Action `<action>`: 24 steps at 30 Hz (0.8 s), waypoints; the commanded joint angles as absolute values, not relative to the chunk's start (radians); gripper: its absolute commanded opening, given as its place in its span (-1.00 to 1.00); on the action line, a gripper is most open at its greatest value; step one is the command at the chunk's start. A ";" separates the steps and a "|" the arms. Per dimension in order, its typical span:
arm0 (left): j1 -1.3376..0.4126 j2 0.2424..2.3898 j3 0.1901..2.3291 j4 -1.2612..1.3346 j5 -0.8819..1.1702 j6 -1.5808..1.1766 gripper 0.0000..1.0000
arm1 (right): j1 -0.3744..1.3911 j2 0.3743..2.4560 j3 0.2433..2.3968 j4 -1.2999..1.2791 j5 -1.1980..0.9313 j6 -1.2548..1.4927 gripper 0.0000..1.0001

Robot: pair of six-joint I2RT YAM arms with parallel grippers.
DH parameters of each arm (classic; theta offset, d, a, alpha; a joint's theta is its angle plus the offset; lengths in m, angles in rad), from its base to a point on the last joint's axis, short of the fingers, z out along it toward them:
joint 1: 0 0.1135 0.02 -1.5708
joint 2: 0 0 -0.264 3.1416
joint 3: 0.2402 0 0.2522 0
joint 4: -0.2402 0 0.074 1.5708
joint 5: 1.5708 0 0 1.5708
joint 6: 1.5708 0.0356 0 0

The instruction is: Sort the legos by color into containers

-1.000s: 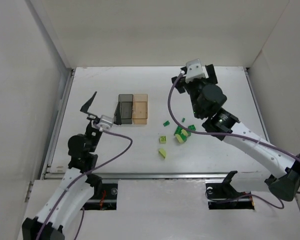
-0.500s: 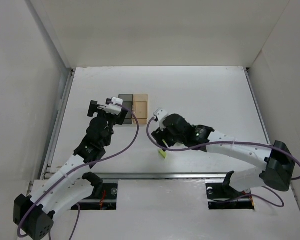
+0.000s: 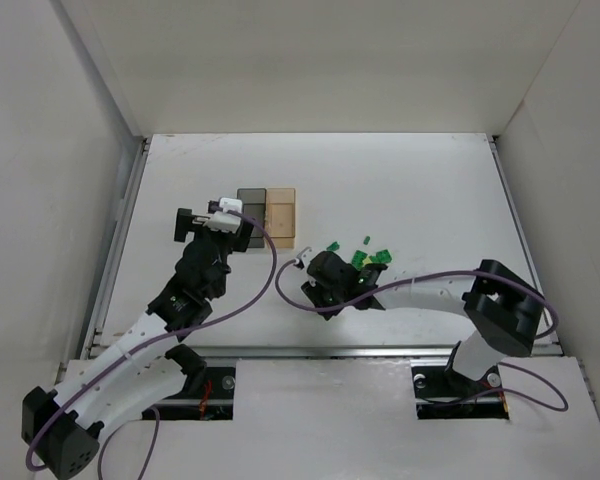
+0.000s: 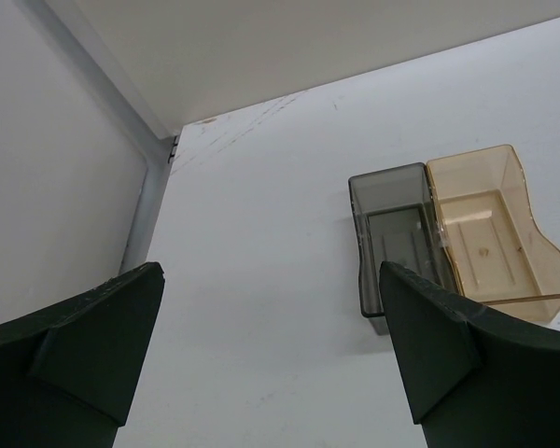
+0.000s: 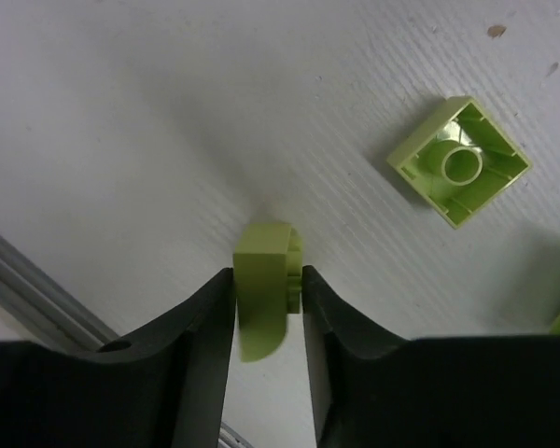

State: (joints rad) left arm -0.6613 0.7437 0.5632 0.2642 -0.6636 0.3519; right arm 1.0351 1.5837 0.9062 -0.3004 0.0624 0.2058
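The left gripper (image 4: 269, 280) hangs over the left part of the white table (image 3: 430, 190) with its two dark fingers spread wide and nothing between them. Just ahead of its right finger stand the two bins, side by side and touching along one long wall: the smoky grey bin (image 4: 397, 233) on the left and the amber bin (image 4: 490, 233) on the right. Both are clear-walled rectangles, and the wrist view shows no bricks in either one. They sit beyond the fingertips, not between them. Further right, nearer the front edge of the table, the right gripper (image 5: 268, 280) is down low with its fingers drawn close together, pinching a curved brick (image 5: 266, 294) on its two flat sides. This brick is pale yellow-green, narrow, with one rounded end. It sits squarely between the fingertips, and whether it still rests on the table cannot be told. Just beside the gripper, up and to the right in its wrist view, lies a square brick (image 5: 459, 161) of the same pale colour, turned upside down so that its hollow underside and round centre tube show. It is apart from the fingers. In the overhead view, several tiny dark green bricks (image 3: 365, 240) are scattered on the table just to the right of the right gripper and away from the bins.
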 commanded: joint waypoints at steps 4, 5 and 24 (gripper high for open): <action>-0.683 0.724 0.575 0.294 -0.704 0.357 0.99 | 1.040 1.605 0.943 -0.244 0.066 0.238 -0.69; -0.683 0.724 0.575 0.295 -0.704 0.357 0.99 | 1.040 1.605 0.943 -0.244 0.075 0.238 -0.80; -0.692 0.864 0.724 0.236 -0.907 0.091 0.96 | 0.796 2.031 1.793 -0.342 0.115 0.302 -1.00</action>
State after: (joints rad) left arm -0.6857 0.8497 0.6807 0.2611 -0.8764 0.1440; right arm 0.7914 1.9224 1.7123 -0.2626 0.1154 0.2741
